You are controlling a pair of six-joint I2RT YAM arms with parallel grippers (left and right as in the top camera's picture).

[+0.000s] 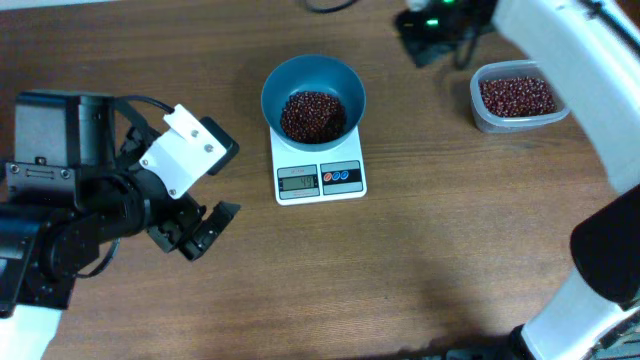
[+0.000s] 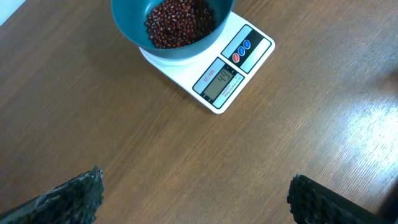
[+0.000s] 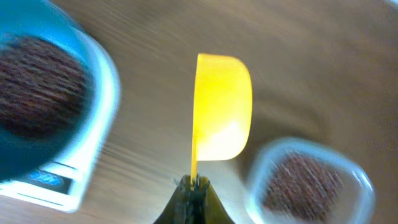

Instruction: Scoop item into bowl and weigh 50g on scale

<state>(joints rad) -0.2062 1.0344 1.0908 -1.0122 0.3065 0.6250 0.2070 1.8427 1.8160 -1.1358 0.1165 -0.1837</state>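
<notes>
Most of the filling looks done: the bowl [image 1: 275, 85] sits on the scale [image 1: 320, 157] near the middle of the table [image 1: 450, 250], with a good heap of beans [image 1: 313, 115] in its bottom. The display [image 2: 219, 82] seems to show a figure a little short of the target, though the digits are too small to be sure. More beans lie in the clear tub [image 1: 480, 112] at two o'clock from the scale. The right gripper [image 3: 194, 183] is clenched on the handle of the yellow scoop [image 3: 221, 106], which looks empty in a blurred view between bowl and tub. The left gripper [image 1: 208, 230] rests at eight o'clock from the scale, jaws spread wide and grasping nothing. A small top-up and a check of the reading probably remain.
</notes>
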